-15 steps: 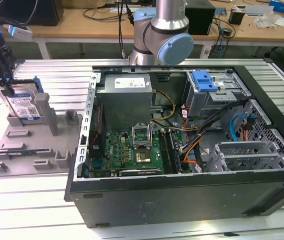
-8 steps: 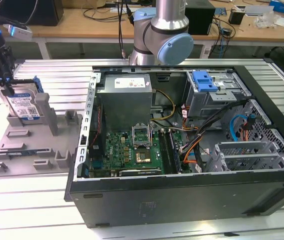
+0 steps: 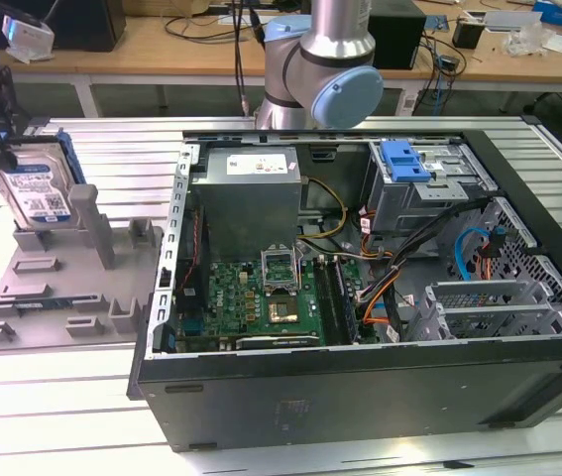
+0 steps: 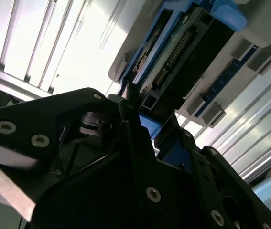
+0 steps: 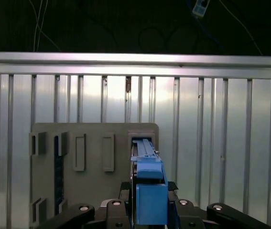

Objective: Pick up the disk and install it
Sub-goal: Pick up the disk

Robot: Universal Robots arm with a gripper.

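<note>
The disk stands tilted on edge in a slot of the grey fixture at the exterior view's left, its white-and-blue label facing out and its blue rail around it. My black gripper is over the disk's upper edge, shut on the disk. In the first wrist view the disk's blue rail sits tight between the gripper's black fingers, its far end still in the fixture's slot. In the second wrist view one finger lies against the disk's connector edge.
The open computer case lies on the slatted metal table, to the exterior view's right of the fixture. Its metal drive cage carries a blue latch piece. The arm's base rises behind the case.
</note>
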